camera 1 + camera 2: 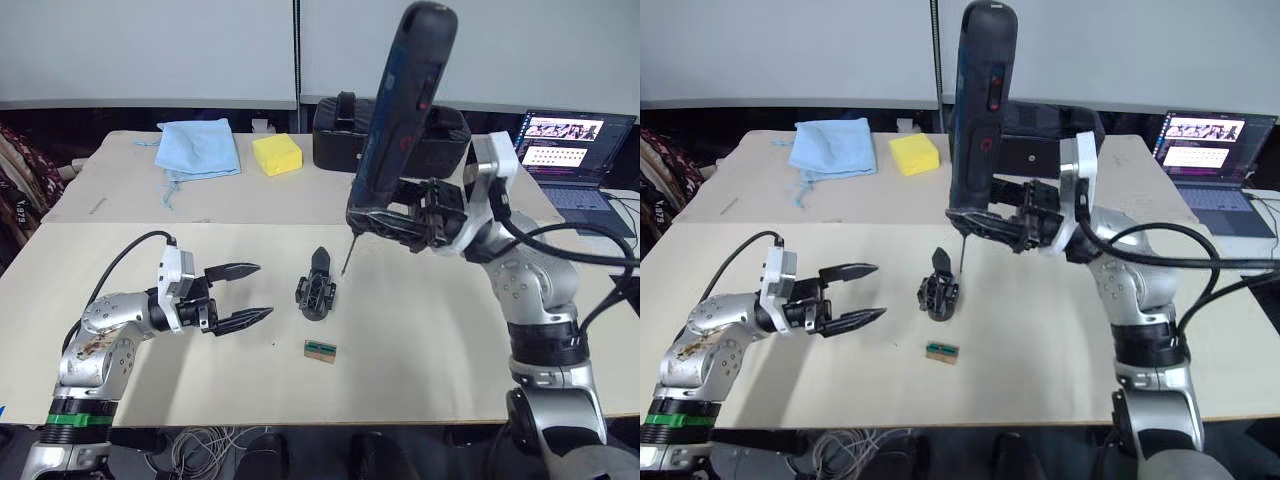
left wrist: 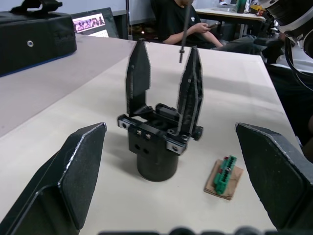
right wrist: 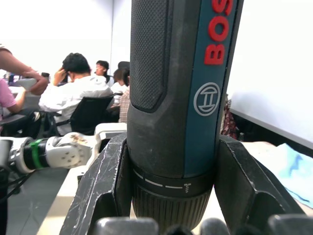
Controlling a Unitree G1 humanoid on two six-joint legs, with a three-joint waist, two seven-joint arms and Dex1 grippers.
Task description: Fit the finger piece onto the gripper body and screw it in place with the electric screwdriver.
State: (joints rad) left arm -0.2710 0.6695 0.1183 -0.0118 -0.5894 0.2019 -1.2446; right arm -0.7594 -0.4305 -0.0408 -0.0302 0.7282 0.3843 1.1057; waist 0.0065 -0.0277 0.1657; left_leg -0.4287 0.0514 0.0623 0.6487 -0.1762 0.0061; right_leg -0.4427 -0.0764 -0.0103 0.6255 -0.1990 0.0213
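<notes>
The long black cylindrical electric screwdriver [image 1: 400,120], clamped upright in the right gripper [image 1: 400,222], is held with its bit just above and right of the small black blocky gripper body [image 1: 317,288] on the table, the spread, empty left gripper [image 1: 245,293] lying to its left.

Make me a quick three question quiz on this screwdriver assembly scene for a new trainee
1. True or false: the left end effector is shut on the gripper body.
2. What does the right end effector hold? A) yellow sponge B) electric screwdriver C) blue cloth
3. Fill in: the small green part lies on the table near the ____ body.

Key: 1 false, it is open and apart from it. 2 B. 3 gripper.
</notes>
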